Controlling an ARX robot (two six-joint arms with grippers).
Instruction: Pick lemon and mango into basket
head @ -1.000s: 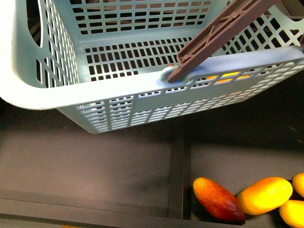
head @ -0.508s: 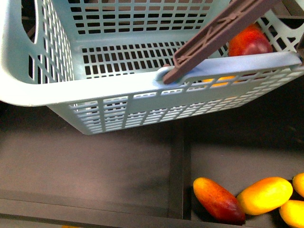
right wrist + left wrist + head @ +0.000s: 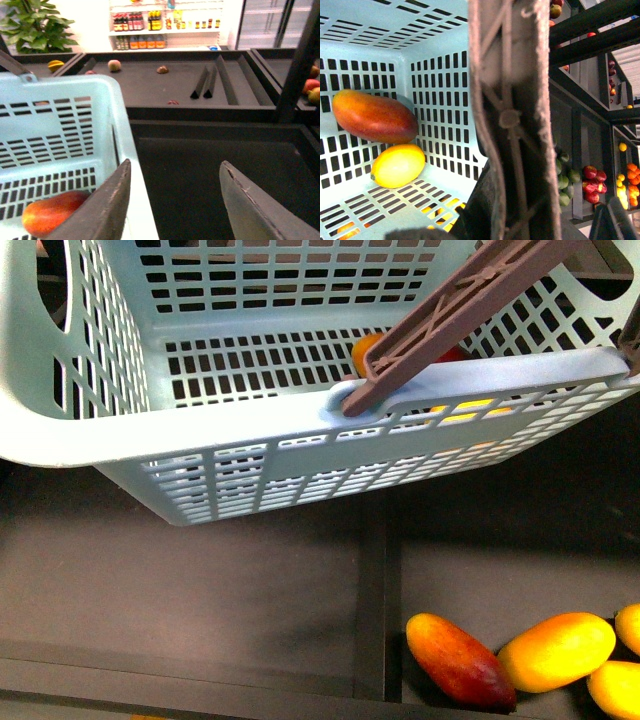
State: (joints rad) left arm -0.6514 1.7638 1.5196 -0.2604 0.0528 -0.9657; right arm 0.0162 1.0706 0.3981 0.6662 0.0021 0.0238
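Lemon [image 3: 397, 165] and mango [image 3: 374, 119] inside teal basket [image 3: 200, 430]

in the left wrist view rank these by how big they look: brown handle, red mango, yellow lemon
1. Brown plastic hoop handle, largest, though nearest the camera.
2. Dark red oblong mango.
3. Roundish yellow lemon, slightly smaller.

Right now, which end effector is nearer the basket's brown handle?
Left. The handle fills the left wrist view at close range. The right end effector hangs open beside the basket rim, apart from the handle.
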